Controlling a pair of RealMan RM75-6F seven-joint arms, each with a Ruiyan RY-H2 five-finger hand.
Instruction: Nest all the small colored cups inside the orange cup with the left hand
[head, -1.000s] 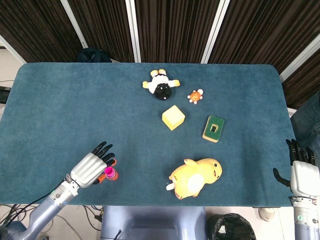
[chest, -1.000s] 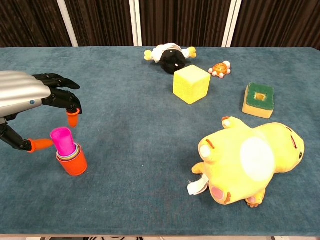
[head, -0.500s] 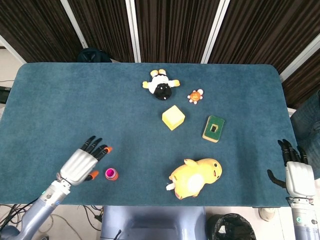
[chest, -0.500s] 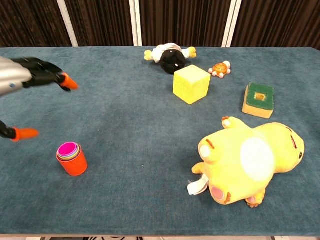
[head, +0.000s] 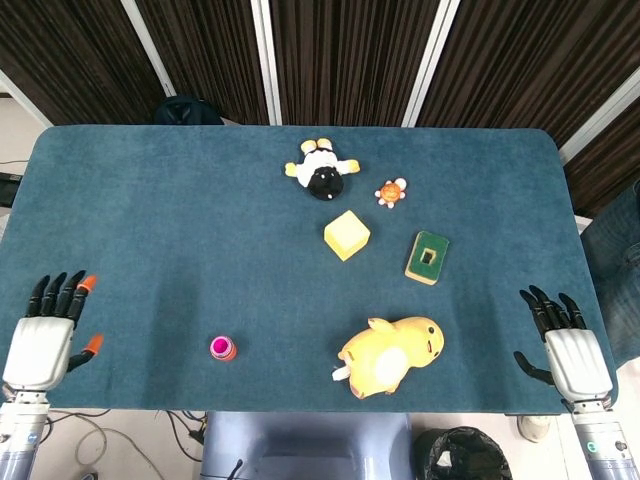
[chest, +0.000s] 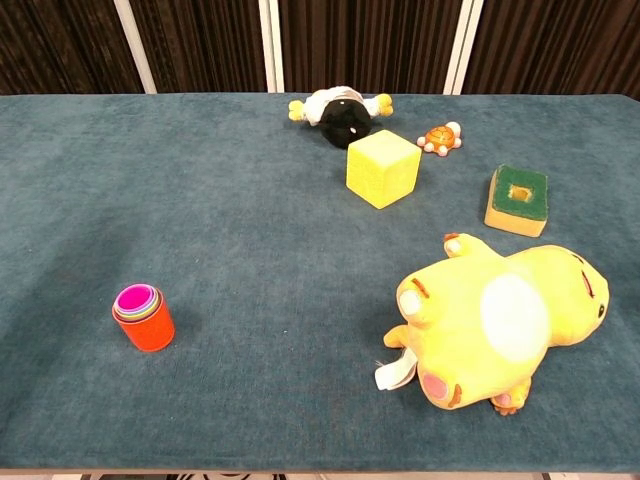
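The orange cup stands upright near the table's front left, with several smaller colored cups nested in it and a pink one innermost; the head view shows this orange cup from above. My left hand is at the table's front left corner, well left of the cup, fingers spread and holding nothing. My right hand is at the front right corner, also spread and empty. Neither hand appears in the chest view.
A big yellow plush lies at the front right. Behind it sit a green-and-tan block, a yellow cube, a small orange toy and a black-and-white plush at the back.
My left hand let go of the pink cup, which now sits sunk into the stack, and drew back left to the table corner. My right hand shifted slightly inward.
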